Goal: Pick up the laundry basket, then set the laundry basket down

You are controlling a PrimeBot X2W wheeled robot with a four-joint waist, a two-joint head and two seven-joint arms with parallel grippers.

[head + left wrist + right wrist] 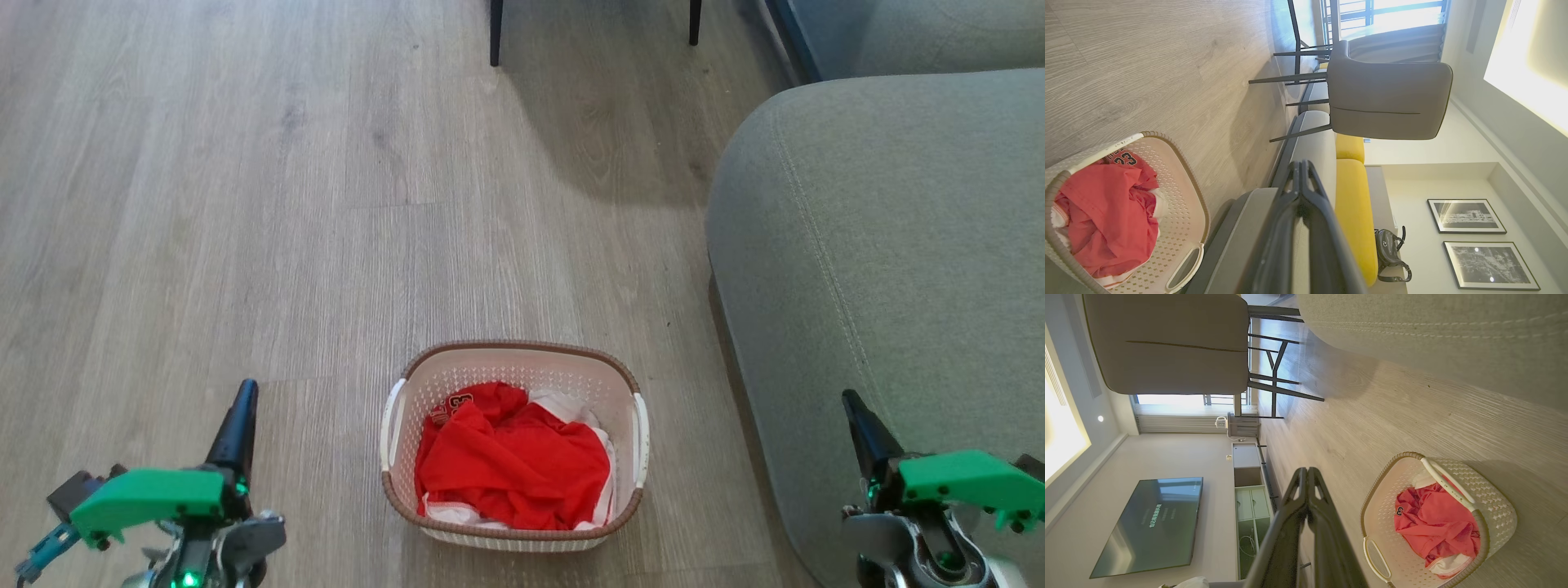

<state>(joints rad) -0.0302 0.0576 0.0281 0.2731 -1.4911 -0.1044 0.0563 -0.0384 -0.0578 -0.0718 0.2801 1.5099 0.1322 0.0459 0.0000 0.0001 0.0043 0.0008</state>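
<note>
as we stand, basket (522,371): on floor (245,204) between our jaws, so both could reach it
left gripper (246,392), right gripper (851,402): jaws closed, empty

One basket (522,367) with two handles (392,425) (641,441), holding one red garment (514,465). Two pincers: the left pincer (243,404) and the right pincer (856,408). One sofa (882,245), one grey chair (1388,102), two yellow cushions (1349,149) (1355,212), two framed pictures (1466,215) (1490,265), one black bag (1390,253), one television (1151,526), one low cabinet (1249,498).
</note>
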